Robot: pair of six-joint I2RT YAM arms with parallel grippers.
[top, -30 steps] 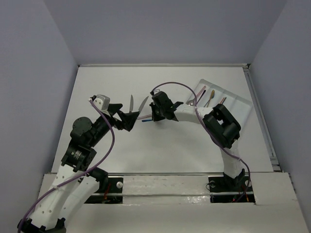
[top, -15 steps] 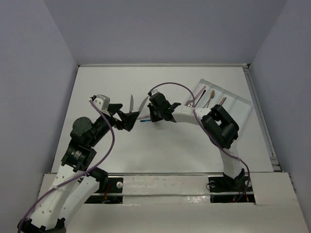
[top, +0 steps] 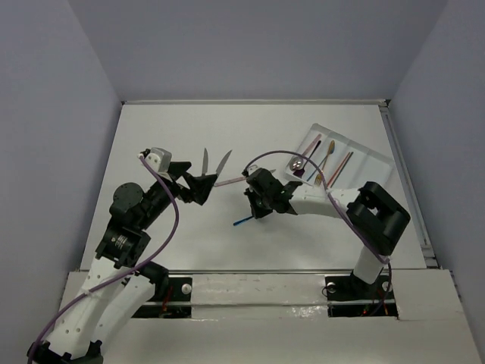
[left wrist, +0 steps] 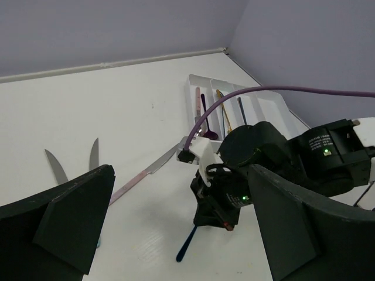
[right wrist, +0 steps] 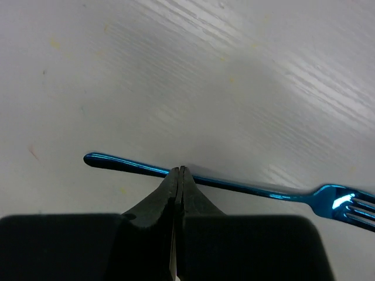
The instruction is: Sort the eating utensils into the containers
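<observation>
My right gripper point(top: 256, 212) is shut on a blue fork point(top: 242, 221) at mid-table; its handle sticks out to the near left. In the right wrist view the shut fingertips point(right wrist: 177, 171) pinch the fork's handle point(right wrist: 234, 185), tines at the right edge. My left gripper point(top: 203, 186) is open and empty, left of it. Two silver knives point(top: 204, 161) point(top: 223, 161) and a pink-handled knife point(top: 231, 180) lie by the left gripper. The white divided tray point(top: 371, 163) at the back right holds several utensils, among them a spoon point(top: 295, 163).
The left wrist view shows the right arm's black wrist point(left wrist: 258, 158) close ahead, the tray point(left wrist: 266, 105) behind it and the knives point(left wrist: 94, 153) to the left. A purple cable point(top: 276, 155) loops over the right arm.
My right gripper has moved from beside the knives toward the near right with the blue fork in it. The pink-handled knife now shows. The left arm has not moved.
</observation>
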